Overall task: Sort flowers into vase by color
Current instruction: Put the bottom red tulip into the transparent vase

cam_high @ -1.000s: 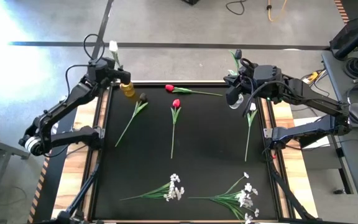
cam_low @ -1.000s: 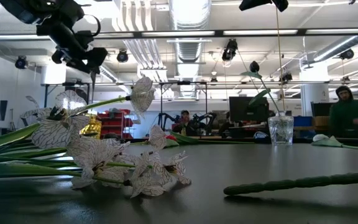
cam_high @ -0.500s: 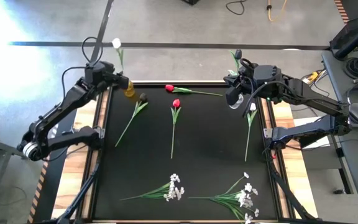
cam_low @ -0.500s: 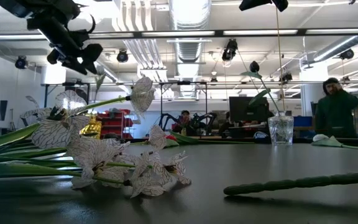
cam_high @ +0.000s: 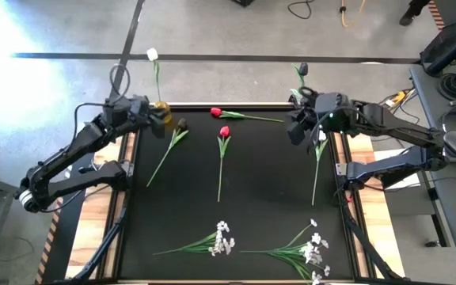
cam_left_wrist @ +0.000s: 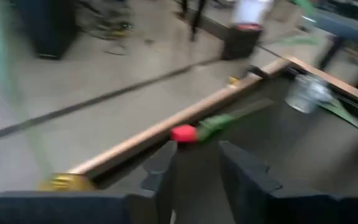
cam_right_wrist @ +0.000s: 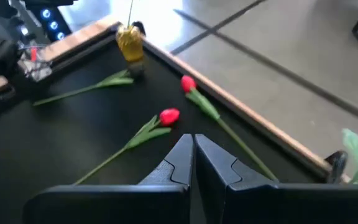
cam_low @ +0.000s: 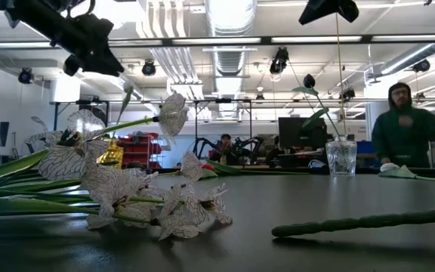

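Evidently a white flower (cam_high: 152, 55) already stands in the yellow vase (cam_high: 161, 112) at the far left corner of the black mat (cam_high: 267, 198) and a dark one (cam_low: 309, 80) in the glass vase (cam_low: 341, 157) at the far right corner, so each colour gets its own vase. The left gripper (cam_high: 150, 111) hangs beside the yellow vase, fingers parted and empty, while the right gripper (cam_high: 295, 128), closed on nothing, hovers by the glass vase. Red flowers (cam_high: 225, 131), another dark one, a white one and white sprays (cam_high: 224, 237) lie unsorted across the mat, and a person (cam_low: 402, 125) stands in the workshop beyond.
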`<control>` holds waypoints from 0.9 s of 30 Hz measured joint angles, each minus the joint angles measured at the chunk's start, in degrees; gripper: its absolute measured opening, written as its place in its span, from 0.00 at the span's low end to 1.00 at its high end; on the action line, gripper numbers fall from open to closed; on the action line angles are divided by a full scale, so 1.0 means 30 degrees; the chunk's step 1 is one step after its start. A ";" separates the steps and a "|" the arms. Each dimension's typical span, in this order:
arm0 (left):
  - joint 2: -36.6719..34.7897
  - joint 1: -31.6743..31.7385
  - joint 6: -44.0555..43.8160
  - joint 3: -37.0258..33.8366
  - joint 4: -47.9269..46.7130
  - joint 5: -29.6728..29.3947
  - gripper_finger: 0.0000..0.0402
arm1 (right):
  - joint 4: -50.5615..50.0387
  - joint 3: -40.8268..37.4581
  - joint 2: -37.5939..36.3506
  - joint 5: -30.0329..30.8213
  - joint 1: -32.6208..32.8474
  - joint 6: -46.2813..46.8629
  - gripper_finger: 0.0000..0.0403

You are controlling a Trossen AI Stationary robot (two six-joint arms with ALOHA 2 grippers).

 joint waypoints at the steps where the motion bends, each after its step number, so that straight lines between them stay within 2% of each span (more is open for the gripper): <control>1: -0.0007 -0.0393 -0.0173 -0.0209 0.0000 0.0271 0.20 | 0.0021 -0.0321 -0.0062 -0.0014 0.0233 0.0367 0.02; 7: 0.0417 -0.2743 -0.1704 -0.2005 0.2157 0.0929 0.03 | 0.0050 -0.2961 -0.0301 0.0170 0.1599 0.3238 0.02; 10: 0.0936 -0.3592 -0.2686 -0.2890 0.3705 0.1411 0.01 | 0.0494 -0.4458 -0.0318 0.0166 0.2156 0.4915 0.02; 13: 0.1799 -0.4277 -0.3159 -0.3079 0.3939 0.1841 0.00 | 0.1870 -0.5929 -0.0318 0.0149 0.2705 0.6250 0.02; 19: 0.4600 -0.5291 -0.4949 -0.2016 0.3448 0.1889 0.00 | 0.4859 -0.7964 -0.0325 0.0048 0.3298 0.7678 0.02; 27: 0.9969 -0.6184 -0.8171 0.0269 0.3429 0.1855 0.00 | 0.4986 -0.7470 -0.0340 0.0001 0.3325 0.7077 0.02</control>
